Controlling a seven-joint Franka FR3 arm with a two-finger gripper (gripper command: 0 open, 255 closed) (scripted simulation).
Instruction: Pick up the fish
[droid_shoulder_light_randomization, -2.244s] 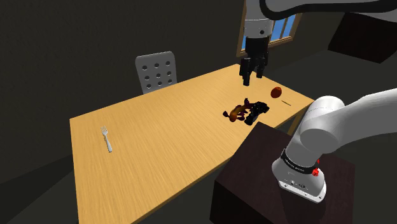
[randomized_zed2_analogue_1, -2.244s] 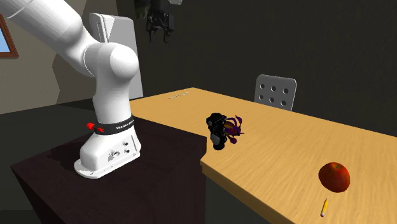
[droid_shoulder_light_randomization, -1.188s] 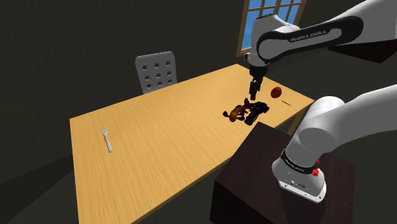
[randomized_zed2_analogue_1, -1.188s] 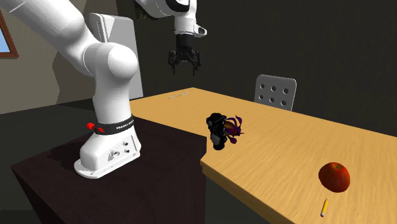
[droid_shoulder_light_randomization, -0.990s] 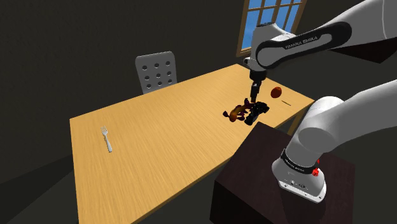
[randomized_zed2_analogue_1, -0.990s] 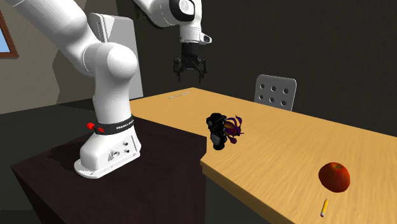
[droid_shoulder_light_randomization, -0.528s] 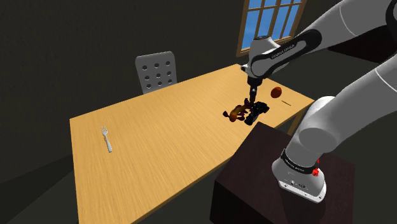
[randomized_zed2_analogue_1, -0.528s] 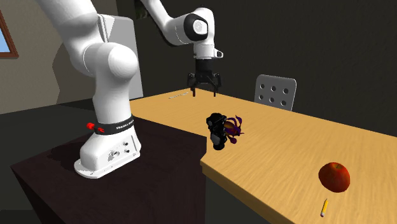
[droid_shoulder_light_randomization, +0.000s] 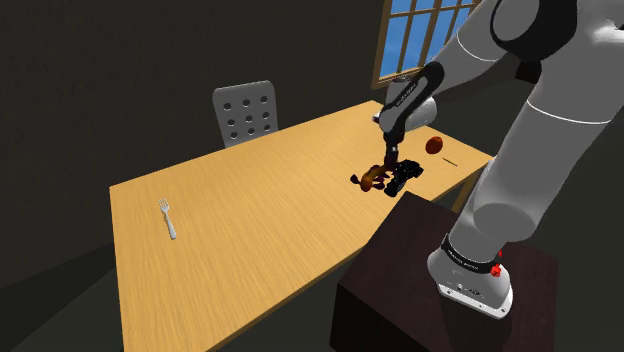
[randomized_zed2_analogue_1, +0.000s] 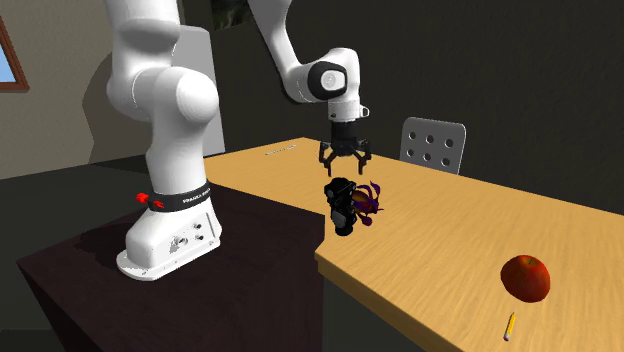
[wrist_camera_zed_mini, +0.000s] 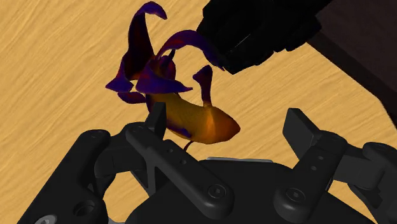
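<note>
We had the gripper (randomized_zed2_analogue_1: 342, 160) hanging just above the fish (wrist_camera_zed_mini: 197, 121), its fingers (wrist_camera_zed_mini: 156, 116) spread wide and clasping nothing. Through the wrist camera the fish lay on the wooden table (droid_shoulder_light_randomization: 250, 230) under the gap between the fingers, orange in the body with dark purple fins and tail curling away from the hand. One finger sat close over its body, and we could not tell whether it touched. Right beside the fish stood a lumpy black object (wrist_camera_zed_mini: 261, 28), which in the second exterior view rose at the table's edge next to the dark stand (randomized_zed2_analogue_1: 250, 250). From the shoulder camera we saw the fish near the table's right end, the white arm bent down over it. A red apple (randomized_zed2_analogue_1: 526, 277) and a small pencil (randomized_zed2_analogue_1: 510, 326) lay well apart from the fish, farther along that edge. A fork (droid_shoulder_light_randomization: 168, 218) rested far off toward the other end, and a grey chair (droid_shoulder_light_randomization: 246, 113) stood behind the table
</note>
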